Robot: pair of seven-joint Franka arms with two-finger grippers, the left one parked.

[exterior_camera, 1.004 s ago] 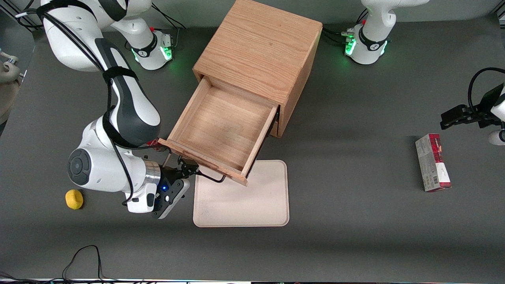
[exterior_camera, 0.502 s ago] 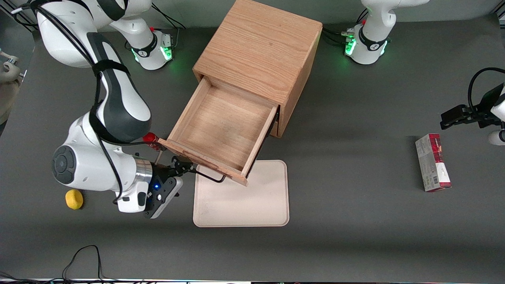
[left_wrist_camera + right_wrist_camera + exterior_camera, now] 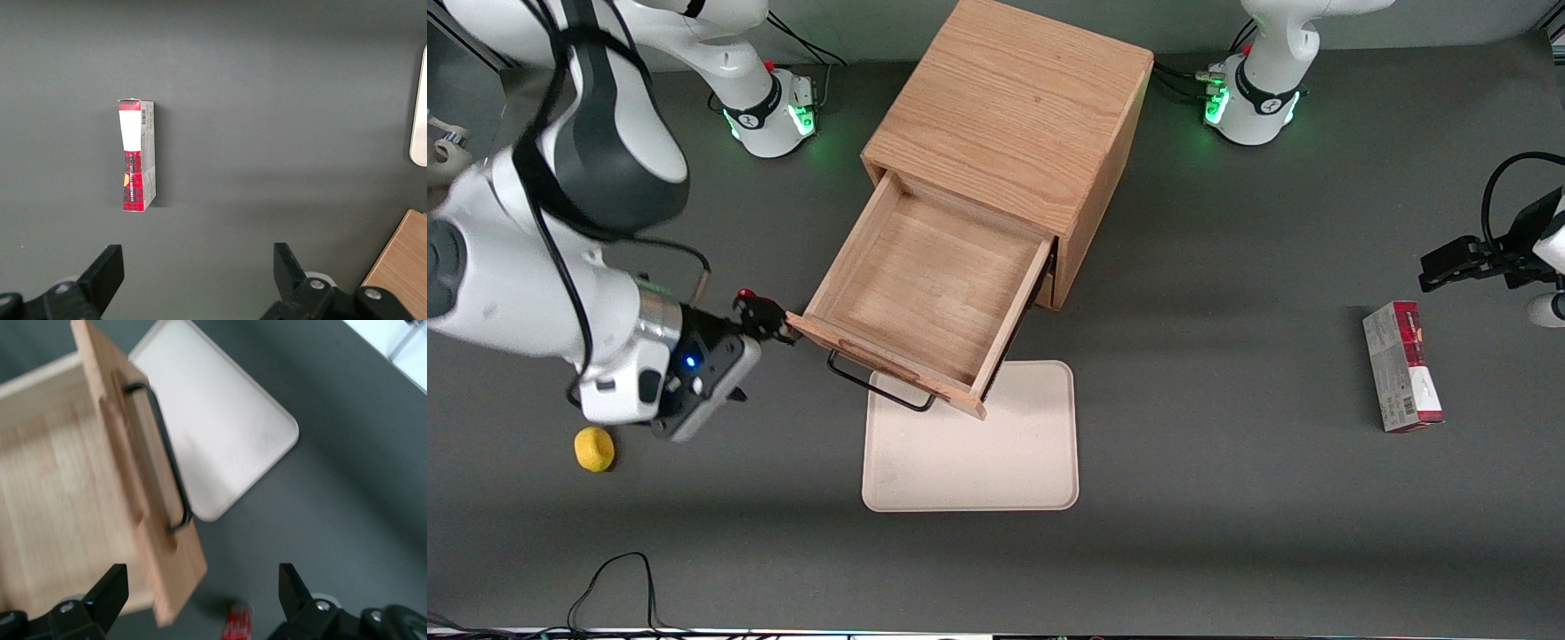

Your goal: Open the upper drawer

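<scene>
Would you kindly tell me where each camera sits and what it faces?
Front view: high above the table, looking down on cabinet, upper drawer, both arms, gripper.
Right wrist view: on the working arm, facing the drawer's handle and tray; its open fingers show.
Left wrist view: over a red box.
Front and right wrist views share drawer and tray.

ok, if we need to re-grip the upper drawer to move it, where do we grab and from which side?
Take the black wire handle at its middle, coming in from in front of the upper drawer. The bar stands off the front panel, leaving a gap for one finger, and runs along the panel, so the fingers should straddle it across its length. The gripper is open, off the handle, beside the drawer's front corner.
</scene>
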